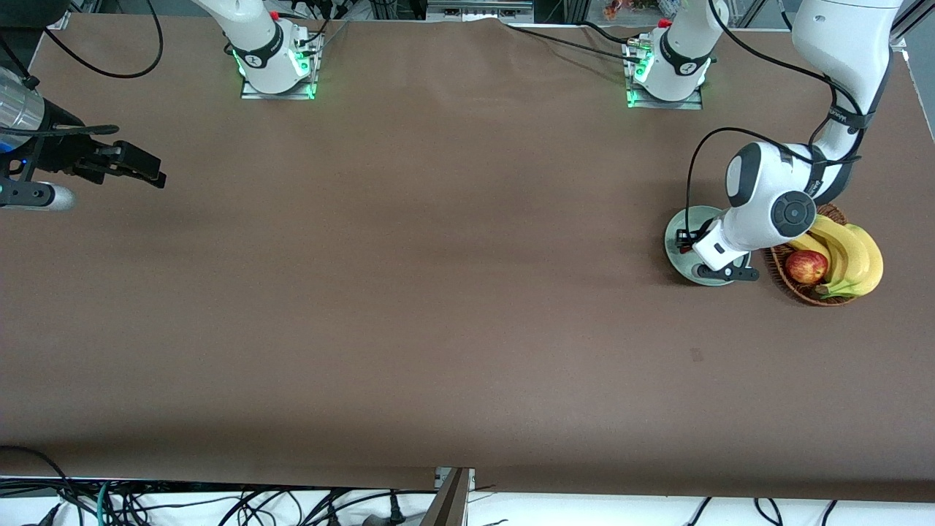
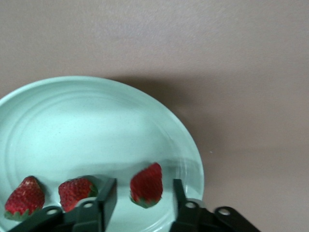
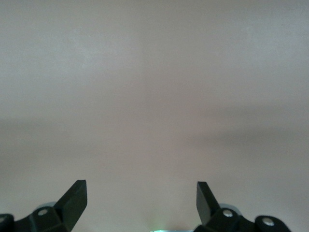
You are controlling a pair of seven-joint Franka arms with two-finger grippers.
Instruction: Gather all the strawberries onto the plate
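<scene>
The left hand [image 2: 140,205] sits low over the plate [image 2: 87,125] with its fingers spread and released — one strawberry [image 2: 146,185] lies on the plate between them, touched by neither so far as the left wrist view shows. Two more strawberries [image 2: 50,194] lie on the plate just beside it, so all three appear collected. In the front view the left arm covers most of the plate, which rests on the tabletop [image 1: 438,292] at the left arm's end, just beside a wicker basket [image 1: 792,286] holding an apple [image 1: 806,267] and bananas [image 1: 851,256]. The right hand [image 3: 140,198] waits, released, over bare tabletop at the right arm's end. Risk from here: a sideways withdrawal could catch a fingertip on the centre berry and roll it toward the rim — a straight lift seems safer. A low swing could also clip the basket.
</scene>
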